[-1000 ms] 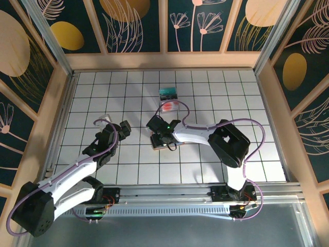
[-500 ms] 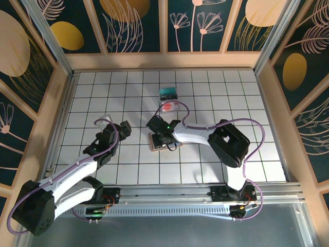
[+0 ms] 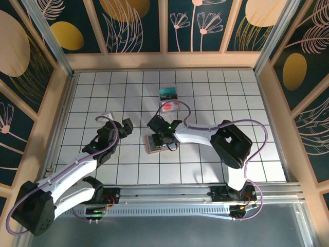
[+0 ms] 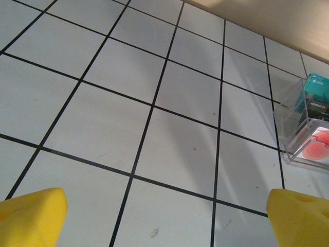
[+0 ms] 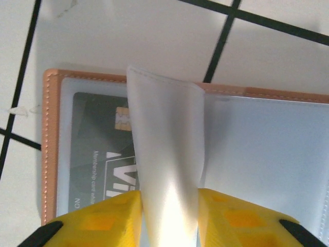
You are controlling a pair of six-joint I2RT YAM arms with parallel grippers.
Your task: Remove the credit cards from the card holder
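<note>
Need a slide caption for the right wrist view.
Right gripper pinches a clear sleeve of the open card holder; a dark card sits inside.

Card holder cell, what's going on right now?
The right gripper is over the open card holder mid-table, closed on a clear sleeve page that stands up between its fingers. A dark grey card with a chip sits in the left pocket underneath. A teal card and a pale card with a red circle sit in a clear plastic organizer farther back. The left gripper hovers open above the tiles, holding nothing.
</note>
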